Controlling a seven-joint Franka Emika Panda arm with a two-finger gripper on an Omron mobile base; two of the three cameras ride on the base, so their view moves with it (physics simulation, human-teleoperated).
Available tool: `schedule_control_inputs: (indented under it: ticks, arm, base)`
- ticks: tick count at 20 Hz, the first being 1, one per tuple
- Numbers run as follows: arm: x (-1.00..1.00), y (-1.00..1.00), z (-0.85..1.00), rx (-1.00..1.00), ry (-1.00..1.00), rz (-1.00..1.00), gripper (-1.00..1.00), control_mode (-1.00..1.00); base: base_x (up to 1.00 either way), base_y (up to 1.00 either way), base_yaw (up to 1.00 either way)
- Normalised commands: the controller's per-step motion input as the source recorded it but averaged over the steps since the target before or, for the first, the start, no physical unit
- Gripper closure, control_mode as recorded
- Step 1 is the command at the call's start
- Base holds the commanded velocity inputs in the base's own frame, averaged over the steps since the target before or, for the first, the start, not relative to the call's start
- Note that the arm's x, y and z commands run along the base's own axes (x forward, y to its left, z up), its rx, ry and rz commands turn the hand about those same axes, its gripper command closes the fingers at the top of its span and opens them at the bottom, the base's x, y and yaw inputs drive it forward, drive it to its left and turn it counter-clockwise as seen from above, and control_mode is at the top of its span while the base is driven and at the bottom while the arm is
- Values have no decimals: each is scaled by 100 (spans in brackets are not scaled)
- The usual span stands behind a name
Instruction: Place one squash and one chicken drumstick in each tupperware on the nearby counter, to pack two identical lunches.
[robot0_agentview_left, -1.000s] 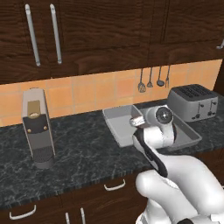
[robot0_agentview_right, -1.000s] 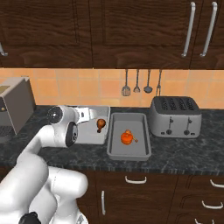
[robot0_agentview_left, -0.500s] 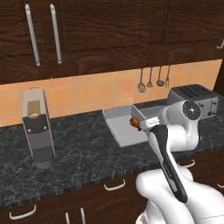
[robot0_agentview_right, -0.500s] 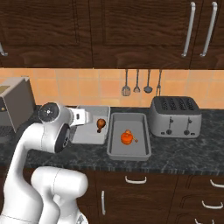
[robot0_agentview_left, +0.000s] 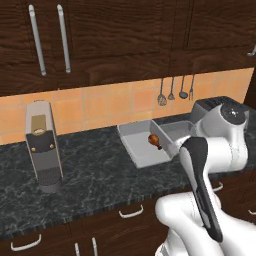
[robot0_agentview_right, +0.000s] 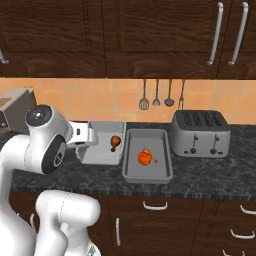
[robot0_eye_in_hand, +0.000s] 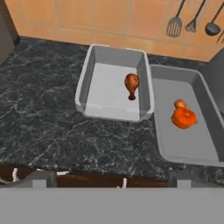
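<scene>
1. Two grey tupperware trays are seen side by side on the surface (robot0_eye_in_hand: 48, 109). The left tray (robot0_eye_in_hand: 92, 70) holds one chicken drumstick (robot0_eye_in_hand: 131, 84) near its right wall. The right tray (robot0_eye_in_hand: 205, 135) holds an orange squash (robot0_eye_in_hand: 183, 117), and a chicken drumstick is seen touching it from behind.
2. The end effector is drawn back above the front edge of the surface, with nothing seen between its tips; whether it is open or closed cannot be told.
3. By this count only the left lunch is judged incomplete, so more food is probably to be fetched. It is not seen on this part of the surface.
4. For a good placement, the item is best lowered into the bare floor of a tray and released low, well inside the sloped walls, so that it is not rolled out.
5. The surface is black marbled stone over dark wood drawers. A silver toaster (robot0_agentview_right: 201, 132) stands just beside the right tray, a tall grey appliance (robot0_agentview_left: 44, 145) stands well apart at the left, and utensils (robot0_agentview_right: 156, 94) hang on the orange tiled wall — under dark cabinets.
</scene>
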Motion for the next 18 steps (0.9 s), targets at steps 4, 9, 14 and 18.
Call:
schedule_control_inputs:
  ticks: [4, 9, 14, 18]
  arm:
    - [-20, 1, -14, -3, 0, 0, -100, 100]
    - [0, 0, 0, 0, 0, 0, -100, 100]
    - [0, 0, 0, 0, 0, 0, -100, 100]
    - [0, 0, 0, 0, 0, 0, -100, 100]
  base:
    - [-65, -9, -6]
    - [-35, -86, -16]
    - [-4, -100, -7]
    - [-39, -100, -9]
